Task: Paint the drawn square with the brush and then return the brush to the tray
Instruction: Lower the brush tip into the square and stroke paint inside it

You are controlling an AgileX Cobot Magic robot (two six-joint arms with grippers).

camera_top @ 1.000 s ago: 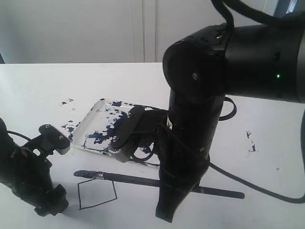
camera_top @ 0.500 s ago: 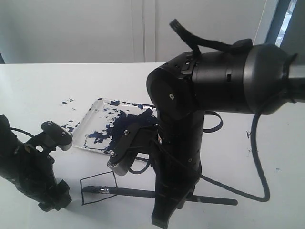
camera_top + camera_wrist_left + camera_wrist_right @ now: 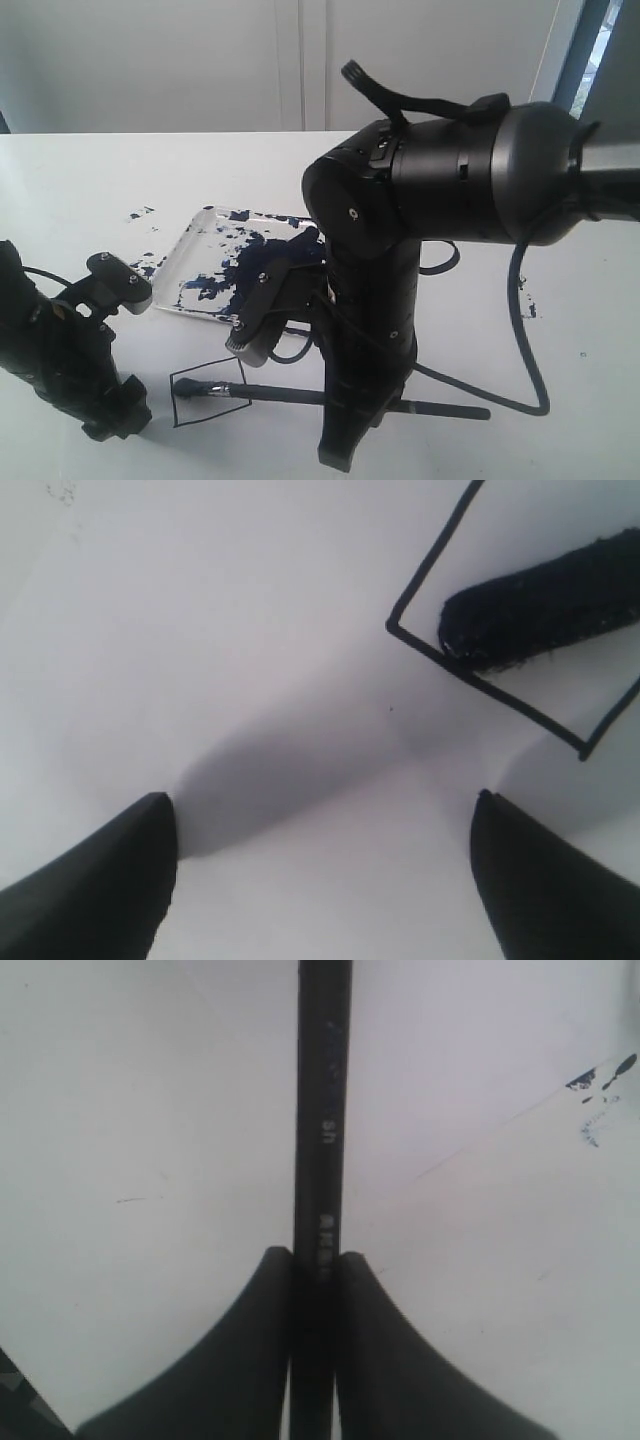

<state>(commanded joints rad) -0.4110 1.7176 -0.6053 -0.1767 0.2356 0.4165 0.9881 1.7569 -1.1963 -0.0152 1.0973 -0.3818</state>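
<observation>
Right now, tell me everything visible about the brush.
The brush is long, thin and black, with a small silvery ferrule and a dark, paint-loaded tip. The handle looks smooth, with faint printed lettering. The right gripper is shut on the handle partway along, holding it nearly flat, low over the table. The tip sits inside the drawn square, near one corner. Whether it touches the surface cannot be told.

Right arm bent steeply downward, right gripper (image 3: 315, 1260) pinched tight on the brush (image 3: 322, 1110) handle, left gripper (image 3: 322, 810) held low, jaws spread wide, empty.
</observation>
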